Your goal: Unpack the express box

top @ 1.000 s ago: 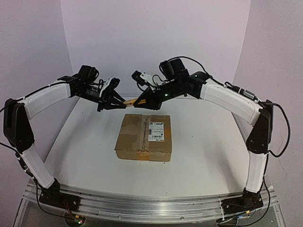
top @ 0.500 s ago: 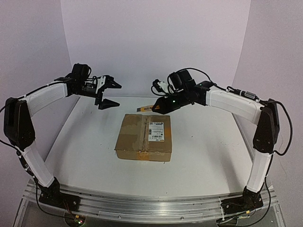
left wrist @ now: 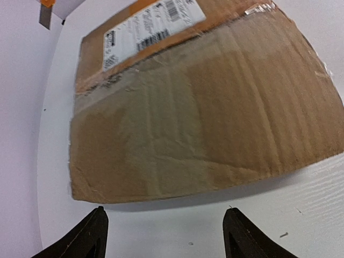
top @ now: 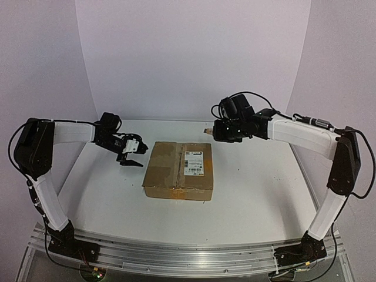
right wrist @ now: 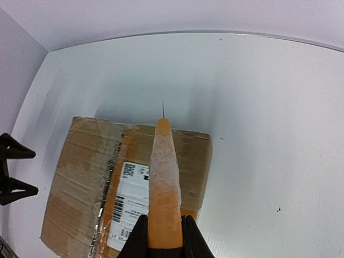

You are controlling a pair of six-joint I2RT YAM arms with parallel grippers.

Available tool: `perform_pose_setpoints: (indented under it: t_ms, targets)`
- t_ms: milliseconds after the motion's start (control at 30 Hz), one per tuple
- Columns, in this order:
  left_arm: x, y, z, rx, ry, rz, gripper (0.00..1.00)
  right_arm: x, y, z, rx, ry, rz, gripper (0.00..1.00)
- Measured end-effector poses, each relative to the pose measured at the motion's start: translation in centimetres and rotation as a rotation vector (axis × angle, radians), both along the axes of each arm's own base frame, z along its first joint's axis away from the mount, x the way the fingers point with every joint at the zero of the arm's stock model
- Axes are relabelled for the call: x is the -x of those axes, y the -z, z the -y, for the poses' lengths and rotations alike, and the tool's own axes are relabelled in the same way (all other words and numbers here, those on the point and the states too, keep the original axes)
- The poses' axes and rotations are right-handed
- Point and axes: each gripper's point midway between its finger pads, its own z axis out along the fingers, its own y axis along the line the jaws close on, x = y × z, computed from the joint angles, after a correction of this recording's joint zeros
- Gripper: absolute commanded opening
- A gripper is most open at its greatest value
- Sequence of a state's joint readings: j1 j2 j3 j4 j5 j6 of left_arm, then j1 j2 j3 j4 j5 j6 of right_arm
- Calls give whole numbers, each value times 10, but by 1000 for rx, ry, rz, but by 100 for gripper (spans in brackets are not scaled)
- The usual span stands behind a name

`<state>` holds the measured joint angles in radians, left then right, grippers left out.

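The express box (top: pixel 176 171), a flat brown carton with a white label (top: pixel 195 161) and taped seams, lies closed mid-table. My left gripper (top: pixel 135 154) hangs low just left of it, open and empty. In the left wrist view the box (left wrist: pixel 204 113) fills the frame beyond the spread gripper (left wrist: pixel 164 234). My right gripper (top: pixel 216 130) hovers above the box's far right corner, shut on an orange utility knife (right wrist: pixel 164 177) wrapped in clear film. A thin blade tip pokes out over the box's far edge (right wrist: pixel 134 161), above the right gripper (right wrist: pixel 164 239).
White tabletop (top: pixel 252 188) surrounds the box, with lilac walls (top: pixel 194 53) at the back and both sides. The open left gripper (right wrist: pixel 12 169) shows at the left edge of the right wrist view. The knife's end (left wrist: pixel 47 8) shows at the left wrist view's top left.
My left gripper let go of the knife, opened, and dropped low over the table left of the box. My right arm pulled back to the right with the knife in its jaws.
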<state>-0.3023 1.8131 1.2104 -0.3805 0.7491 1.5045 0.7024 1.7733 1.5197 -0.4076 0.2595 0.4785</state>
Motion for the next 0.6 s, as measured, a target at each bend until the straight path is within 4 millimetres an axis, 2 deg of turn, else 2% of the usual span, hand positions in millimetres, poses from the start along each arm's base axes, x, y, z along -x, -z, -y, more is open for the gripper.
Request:
perform_pose_setpoints:
  t_ms: [133, 267, 467, 600]
  targets:
    - [18, 25, -3, -48, 34, -15, 73, -4, 14, 16, 17, 59, -23, 0]
    - [44, 40, 12, -54, 84, -35, 73, -6, 16, 21, 35, 48, -23, 0]
    - [75, 35, 31, -32, 137, -38, 71, -1, 16, 12, 45, -40, -23, 0]
    - [85, 30, 40, -13, 150, -58, 71, 3, 11, -1, 35, -105, -22, 0]
